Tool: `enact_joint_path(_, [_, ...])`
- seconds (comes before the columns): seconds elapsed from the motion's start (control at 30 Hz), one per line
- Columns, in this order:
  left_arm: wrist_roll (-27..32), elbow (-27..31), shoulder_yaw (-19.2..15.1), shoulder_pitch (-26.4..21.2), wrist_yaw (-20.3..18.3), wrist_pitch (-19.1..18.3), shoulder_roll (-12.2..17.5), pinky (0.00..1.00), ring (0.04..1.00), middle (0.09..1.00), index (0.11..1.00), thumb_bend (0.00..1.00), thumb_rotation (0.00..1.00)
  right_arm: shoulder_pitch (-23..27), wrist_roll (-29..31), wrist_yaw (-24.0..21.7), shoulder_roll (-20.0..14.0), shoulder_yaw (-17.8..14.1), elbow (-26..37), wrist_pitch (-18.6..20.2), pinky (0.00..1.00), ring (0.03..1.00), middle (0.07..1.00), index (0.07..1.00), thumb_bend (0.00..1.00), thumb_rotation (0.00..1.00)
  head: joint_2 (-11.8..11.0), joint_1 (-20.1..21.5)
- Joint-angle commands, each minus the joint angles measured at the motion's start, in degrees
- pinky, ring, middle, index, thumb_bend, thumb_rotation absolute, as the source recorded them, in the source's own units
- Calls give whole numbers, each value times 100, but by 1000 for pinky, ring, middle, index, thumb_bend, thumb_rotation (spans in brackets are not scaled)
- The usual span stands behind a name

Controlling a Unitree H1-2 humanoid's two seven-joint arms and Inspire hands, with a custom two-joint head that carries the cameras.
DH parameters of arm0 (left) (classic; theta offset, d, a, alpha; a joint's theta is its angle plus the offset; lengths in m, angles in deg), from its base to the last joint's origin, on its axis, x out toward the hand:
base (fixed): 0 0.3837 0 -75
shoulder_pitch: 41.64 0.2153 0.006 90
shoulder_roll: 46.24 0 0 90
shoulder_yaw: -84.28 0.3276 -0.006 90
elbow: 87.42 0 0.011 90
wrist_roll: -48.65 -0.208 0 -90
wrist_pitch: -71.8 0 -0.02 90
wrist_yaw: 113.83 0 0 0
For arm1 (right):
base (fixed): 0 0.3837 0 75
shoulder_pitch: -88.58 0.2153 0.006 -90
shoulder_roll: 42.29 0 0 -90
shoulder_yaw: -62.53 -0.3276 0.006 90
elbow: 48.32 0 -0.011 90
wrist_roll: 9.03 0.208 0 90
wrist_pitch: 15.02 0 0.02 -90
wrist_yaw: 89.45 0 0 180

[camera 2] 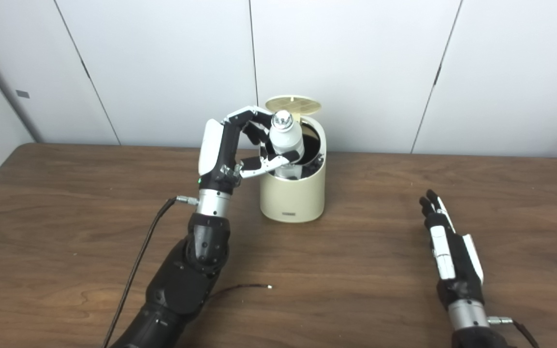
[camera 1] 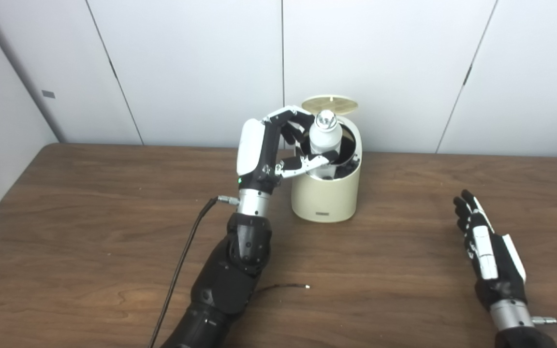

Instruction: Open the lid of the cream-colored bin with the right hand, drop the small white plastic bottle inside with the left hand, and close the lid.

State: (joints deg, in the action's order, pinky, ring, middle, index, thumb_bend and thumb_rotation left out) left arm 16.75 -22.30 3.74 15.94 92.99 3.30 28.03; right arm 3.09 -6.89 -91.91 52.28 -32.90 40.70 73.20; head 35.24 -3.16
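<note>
The cream-colored bin (camera 1: pixel 326 197) stands at the back middle of the wooden table, its round lid (camera 1: pixel 329 103) tipped up behind the dark opening. My left hand (camera 1: pixel 271 147) is shut on the small white plastic bottle (camera 1: pixel 325 137), holding it upright over the bin's mouth, with the silver cap on top. The bottle's lower end sits at or just inside the rim. My right hand (camera 1: pixel 486 246) is held open above the table at the right, well away from the bin, with straight fingers and nothing in it.
A black cable (camera 1: pixel 182 270) runs from my left wrist down toward the table's front edge. A thin dark wire (camera 1: pixel 283 287) lies on the wood beside my left forearm. White wall panels stand close behind the bin.
</note>
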Motion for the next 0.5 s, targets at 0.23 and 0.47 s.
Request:
enact_joint_path(0.23, [-129, 34, 41, -342, 141, 130, -1, 364, 398, 510, 505, 499, 0, -21, 37, 0, 64, 8, 51, -52, 985, 974, 955, 982, 634, 1000, 17, 14])
enact_joint_path(0.47, [-77, 190, -59, -268, 133, -79, -80, 287, 418, 473, 520, 500, 0, -44, 22, 31, 78, -6, 94, -67, 978, 965, 944, 945, 623, 1000, 29, 5])
